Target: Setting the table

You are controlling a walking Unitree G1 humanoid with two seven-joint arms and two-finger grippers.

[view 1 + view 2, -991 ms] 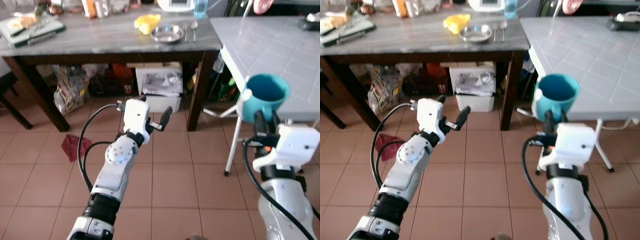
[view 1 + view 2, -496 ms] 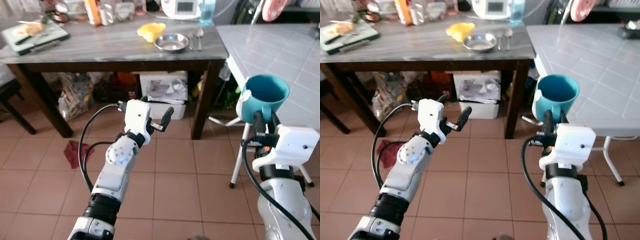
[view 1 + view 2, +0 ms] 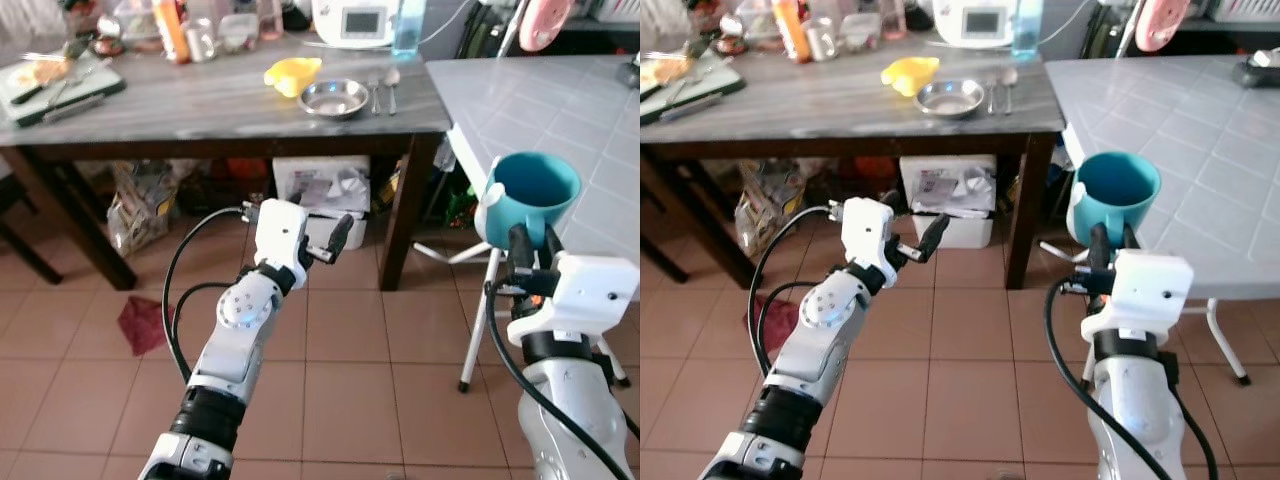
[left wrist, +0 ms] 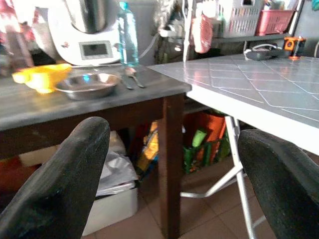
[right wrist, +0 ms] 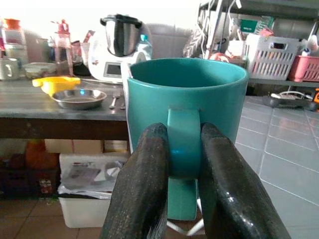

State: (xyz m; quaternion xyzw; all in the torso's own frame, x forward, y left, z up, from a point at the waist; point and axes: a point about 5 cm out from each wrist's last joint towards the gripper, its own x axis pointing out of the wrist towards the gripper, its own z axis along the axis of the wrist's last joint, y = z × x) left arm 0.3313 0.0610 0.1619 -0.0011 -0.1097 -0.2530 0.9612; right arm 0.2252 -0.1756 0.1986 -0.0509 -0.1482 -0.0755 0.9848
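Note:
My right gripper (image 3: 532, 243) is shut on the handle of a teal mug (image 3: 535, 192), held upright in the air in front of the white tiled table (image 3: 540, 100). In the right wrist view the two black fingers (image 5: 142, 184) pinch the handle of the teal mug (image 5: 187, 99). My left gripper (image 3: 322, 240) is open and empty, raised over the floor before the grey wooden table (image 3: 210, 100). A steel bowl (image 3: 335, 97), a fork, a spoon and a yellow dish (image 3: 292, 75) lie on that table's right end.
A cutting board with food (image 3: 55, 80) lies at the grey table's left end; bottles, jars and a white appliance (image 3: 350, 18) line its back. Under it stand a white bin (image 3: 322, 190) and bags. A red cloth (image 3: 138, 323) lies on the tiled floor.
The camera has come closer to the tables and shifted slightly, so the whole scene sits lower in view. Both arms keep their poses, the mug still held.

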